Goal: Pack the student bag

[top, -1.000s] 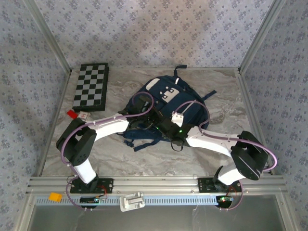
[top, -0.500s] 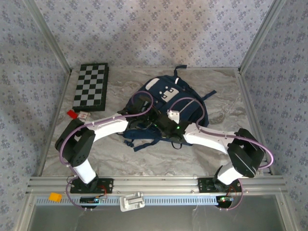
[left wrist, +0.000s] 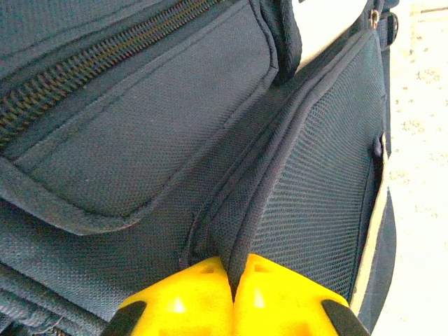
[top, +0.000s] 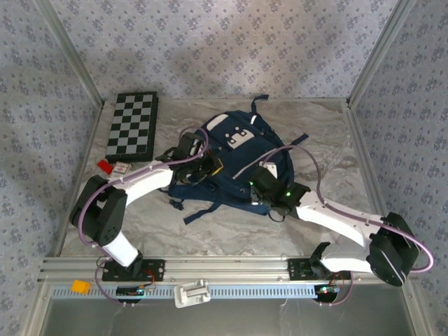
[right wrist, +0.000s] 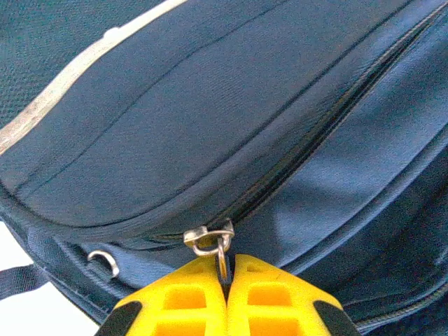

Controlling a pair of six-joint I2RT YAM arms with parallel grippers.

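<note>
Marble table (top: 161, 227), bag (top: 241, 140) mid-table btwn 2 arms. The left gripper (left wrist: 233, 287) is clenched on a side fold (left wrist: 238, 231); the right gripper (right wrist: 225, 283) pinches the zip pull (right wrist: 221, 253) — zip track (right wrist: 315, 133) runs up-right, away from the claw.

cloth student bag (right wrist: 231, 98) (matt), metal zip pull (right wrist: 210, 239)

checkerboard (top: 132, 126): far-left on table (top: 329, 140) | red piece (top: 103, 165): beside its near corner

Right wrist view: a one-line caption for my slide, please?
Right claw shut on the metal zipper pull of the navy student bag.
</note>
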